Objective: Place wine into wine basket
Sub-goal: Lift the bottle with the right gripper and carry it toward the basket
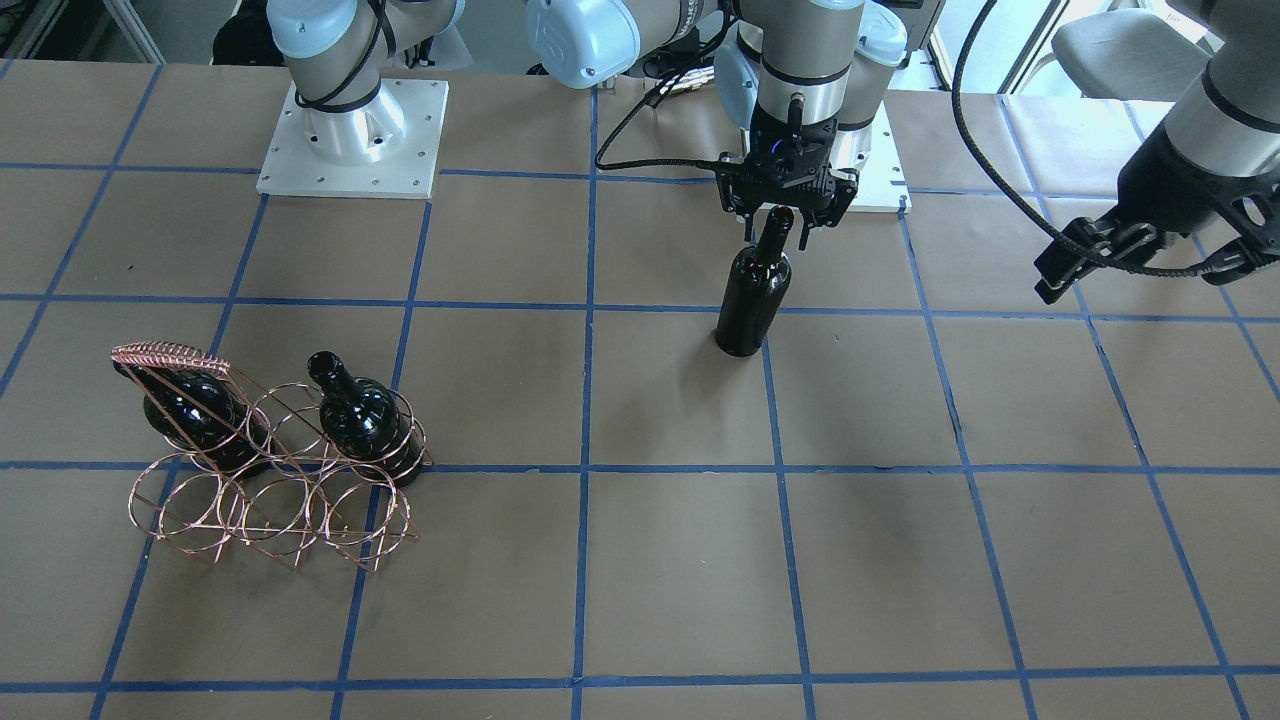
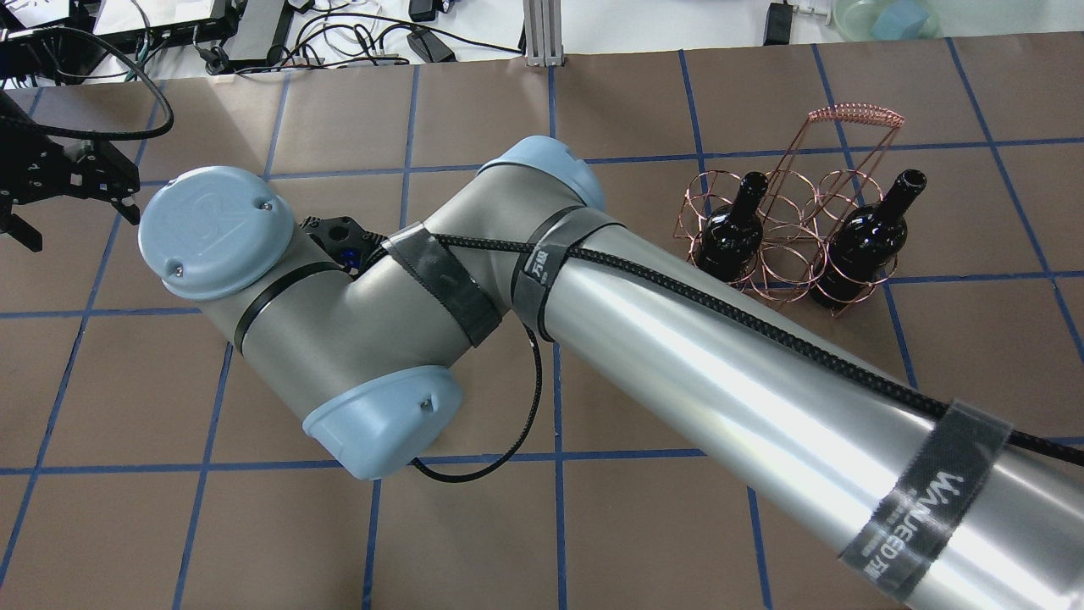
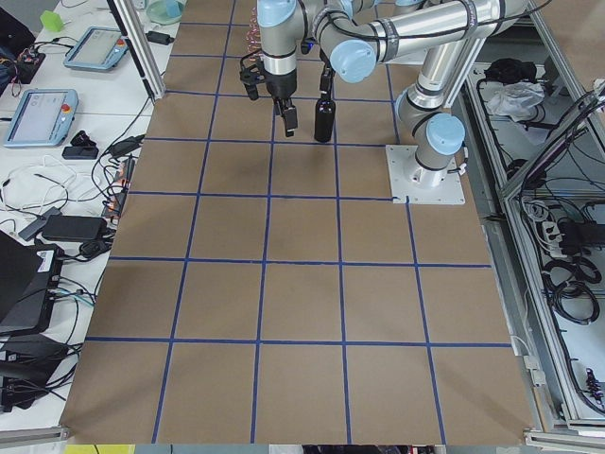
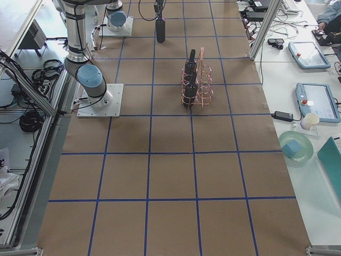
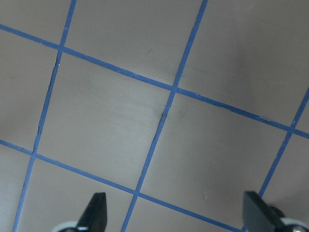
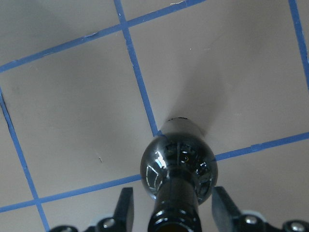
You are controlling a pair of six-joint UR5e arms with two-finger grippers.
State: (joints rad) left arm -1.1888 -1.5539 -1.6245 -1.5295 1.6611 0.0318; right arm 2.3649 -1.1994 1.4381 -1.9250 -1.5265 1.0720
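Right arm points straight down, right tool (image 1: 777,232) part open astride the neck of wine (image 1: 752,295), gaps either side, no grip. Wine glossy black, no label, upright on tabletop (image 1: 650,560) directly under tool. Left tool (image 5: 174,203) wide open, empty. Basket (image 1: 262,470) well apart from both.

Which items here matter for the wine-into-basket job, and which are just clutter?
Job:
- standing wine bottle
- wine basket
- right gripper, open around that bottle's neck
- two slotted bottles, already in the basket

Lying about:
- left gripper, open, holding nothing
- teach pendant
- cup
- green bowl
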